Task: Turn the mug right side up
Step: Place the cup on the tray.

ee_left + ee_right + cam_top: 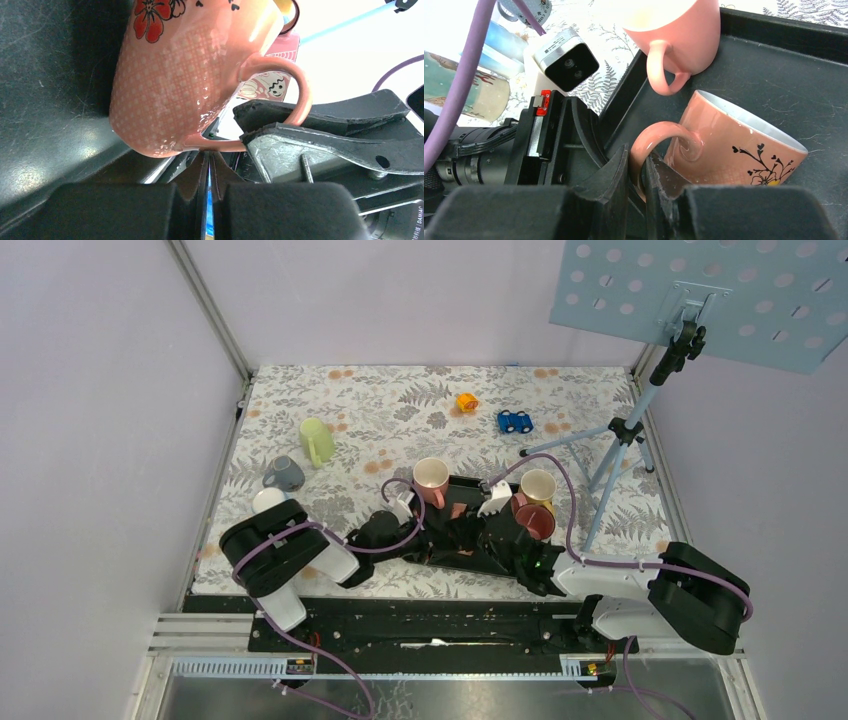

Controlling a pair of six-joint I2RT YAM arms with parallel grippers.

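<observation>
Floral mug (pixel 734 145) lay tilted on tray (pixel 804 65), handle toward right fingers (pixel 621 167), which clamped it; left fingers (pixel 200 175) together, empty, just beside mug.

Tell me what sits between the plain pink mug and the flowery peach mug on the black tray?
Nothing. In the right wrist view, only bare black tray floor shows between the plain pink mug and the tilted flowery peach mug.

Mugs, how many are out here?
6: green, gray at left; pink at the tray's left corner; yellow, maroon at right; floral mug in the tray. A white object beside gray may be another.
</observation>
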